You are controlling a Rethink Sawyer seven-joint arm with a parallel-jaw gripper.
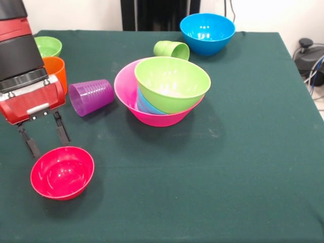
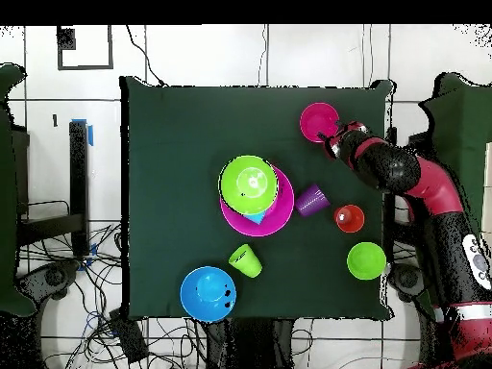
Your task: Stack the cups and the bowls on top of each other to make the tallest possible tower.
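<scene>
My gripper hangs open and empty at the table's left, its fingertips just behind the far rim of the small red bowl. In the overhead view the gripper sits beside that bowl. The large pink bowl stands mid-table and holds a light blue piece, with a medium green bowl tilted on top. A purple cup lies on its side right of the gripper. An orange cup stands upright behind it. A light green cup lies on its side farther back.
A medium blue bowl stands at the back edge, right of centre, and a small green bowl at the far left. The arm's red and black wrist partly covers the orange cup. Cables lie off the table's right edge.
</scene>
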